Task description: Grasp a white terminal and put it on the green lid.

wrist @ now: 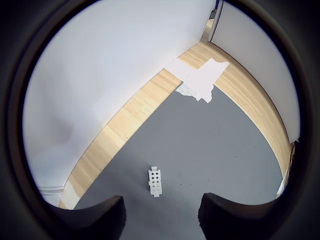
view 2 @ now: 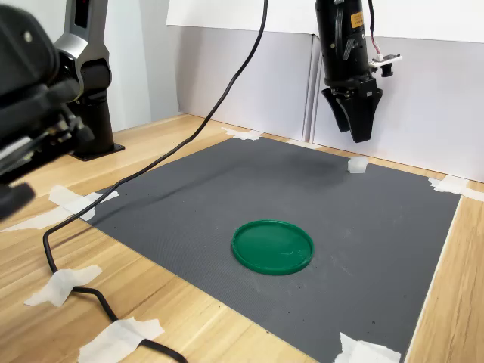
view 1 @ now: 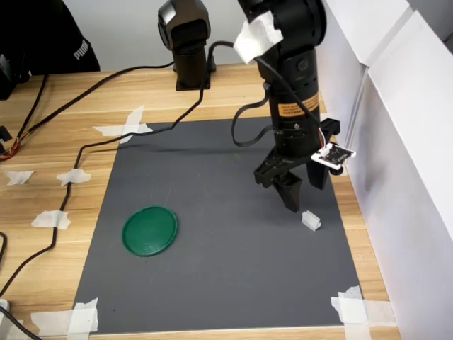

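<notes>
A grey mat (view 1: 226,241) taped to the wooden table (view 1: 64,142) carries the green lid (view 1: 149,230) toward the first exterior view's left, well apart from the arm. The gripper (view 1: 301,191) hangs above the mat with its fingers apart and nothing between them. The white terminal (view 1: 311,221) lies on the mat just beside and below the fingertips, near the mat's edge at the first exterior view's right.

Black arm (view 1: 294,85), orange label (view 1: 289,108), white tape, possibly a small board.

A grey mat (view 1: 226,234) is taped at its corners to a wooden table (view 1: 49,142). A black cable (view 1: 78,152) is laid across both. White panels (view 1: 410,142) are stood alongside.
</notes>
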